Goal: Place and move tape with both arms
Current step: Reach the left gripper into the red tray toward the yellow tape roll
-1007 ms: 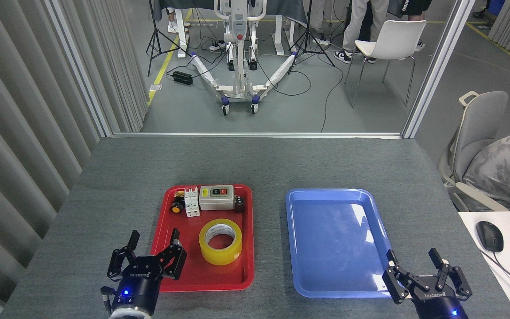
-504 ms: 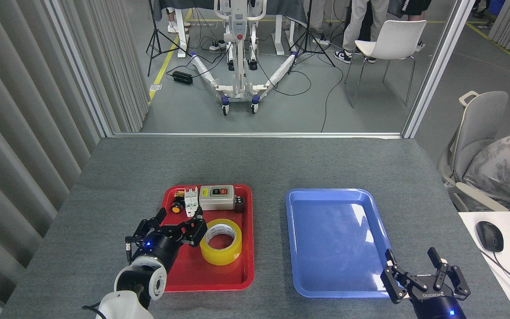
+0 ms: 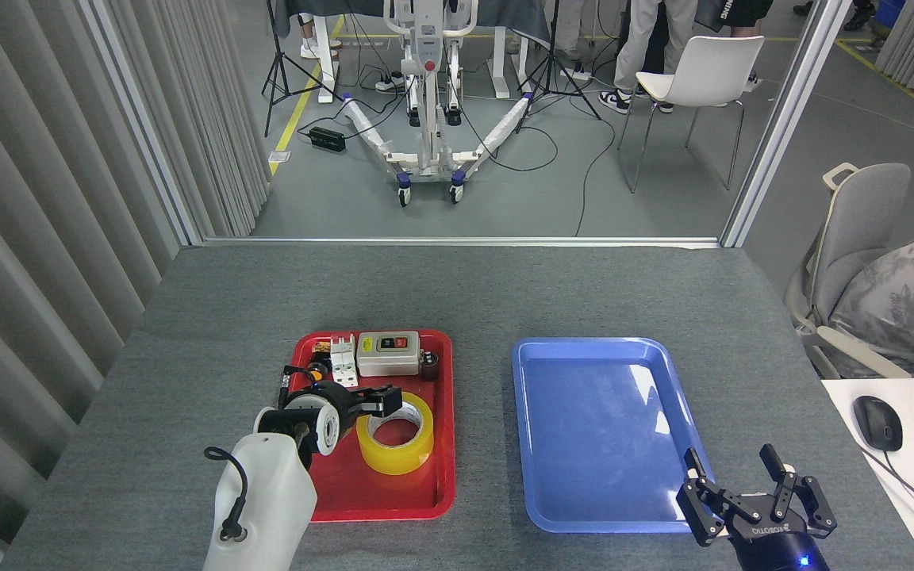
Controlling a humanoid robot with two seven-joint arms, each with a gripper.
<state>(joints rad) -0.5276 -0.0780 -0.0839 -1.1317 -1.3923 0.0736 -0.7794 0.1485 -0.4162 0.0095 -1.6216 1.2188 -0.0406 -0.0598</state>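
Yellow tape (image 3: 395,433) lies flat in the red tray (image 3: 441,444), the left gripper (image 3: 384,400) over its far-left rim. Judged step: reaching to grasp; next comes closing on the roll's wall. Its fingers are end-on, so their state cannot be told. The right gripper (image 3: 750,496) waits spread apart beside the blue tray (image 3: 536,444).

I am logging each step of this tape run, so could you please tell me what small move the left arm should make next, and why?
Probably ease the left gripper down a little over the far-left rim of the wide roll of translucent yellow packing tape, then close. It sits at that rim in the red plastic tray, but whether its jaws are open or already gripping cannot be told. The right gripper waits open by the blue plastic tray.
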